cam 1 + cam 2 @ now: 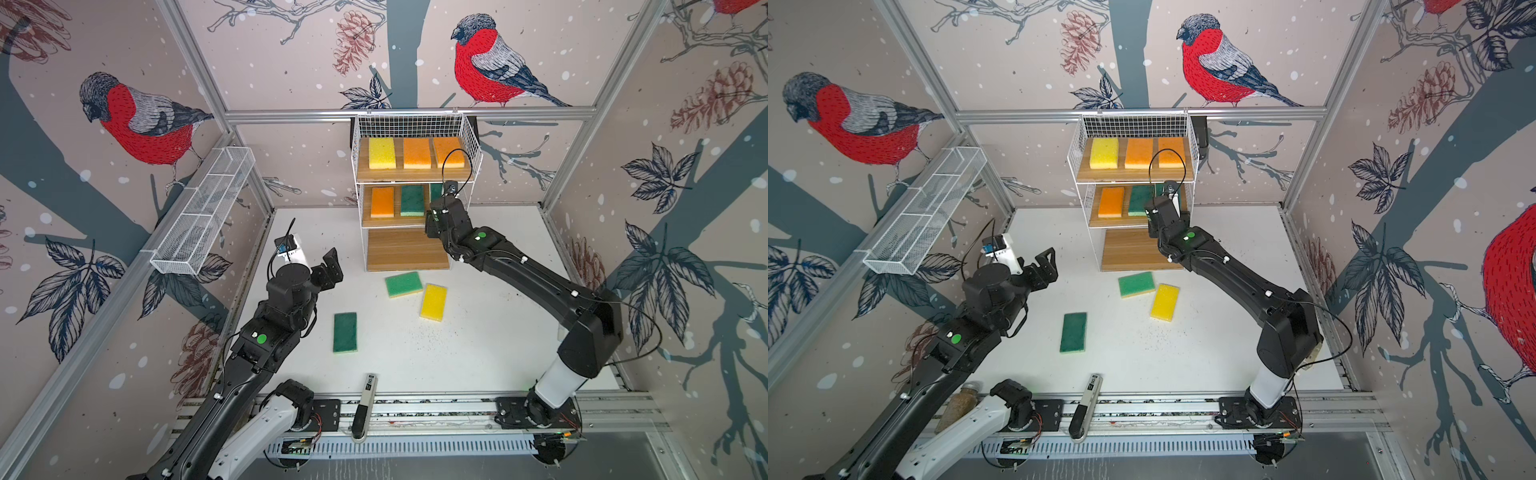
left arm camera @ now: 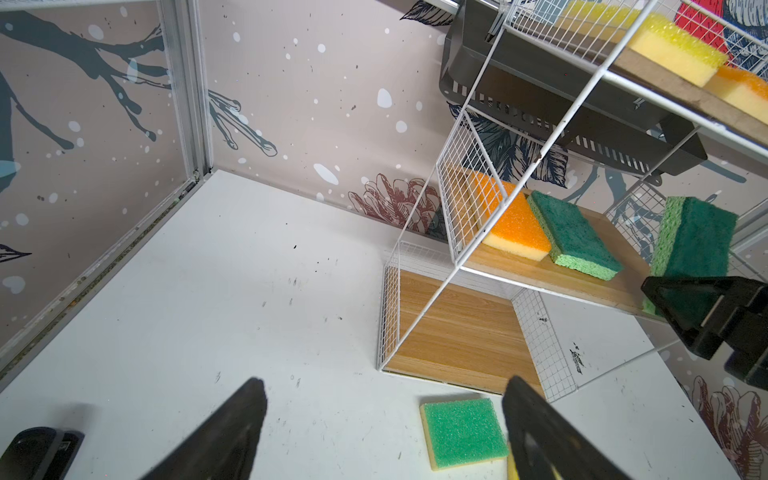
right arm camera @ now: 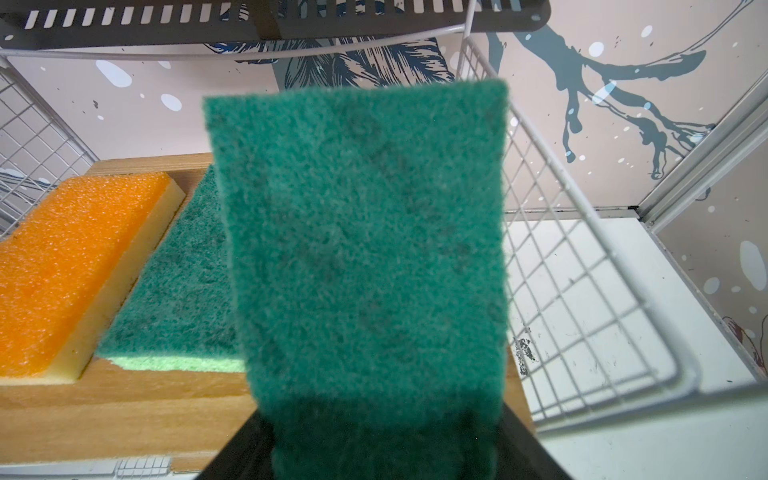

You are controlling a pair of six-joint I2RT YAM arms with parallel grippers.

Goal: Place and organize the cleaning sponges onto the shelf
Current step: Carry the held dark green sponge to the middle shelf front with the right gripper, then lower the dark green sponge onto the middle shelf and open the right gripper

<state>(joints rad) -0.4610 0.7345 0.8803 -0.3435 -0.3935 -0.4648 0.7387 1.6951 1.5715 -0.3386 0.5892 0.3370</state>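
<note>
The shelf (image 1: pixel 405 249) stands at the back of the table. Its top board holds a yellow sponge (image 1: pixel 382 153) and two orange sponges (image 1: pixel 417 153). On the middle board lie an orange sponge (image 1: pixel 382 202) and a dark green sponge (image 1: pixel 412 200). My right gripper (image 3: pixel 382 440) is shut on another dark green sponge (image 3: pixel 365 249), held tilted above the right end of that board. A light green sponge (image 1: pixel 403 284), a yellow one (image 1: pixel 433 302) and a dark green one (image 1: pixel 345 332) lie on the table. My left gripper (image 1: pixel 328 270) hangs open and empty, left of the bottom board.
A long white mesh basket (image 1: pixel 203 216) hangs on the left wall. A black and white hand tool (image 1: pixel 365 405) lies at the table's front edge. A jar (image 1: pixel 961 405) sits by the left arm's base. A dark slotted rack (image 2: pixel 540 83) is behind the shelf.
</note>
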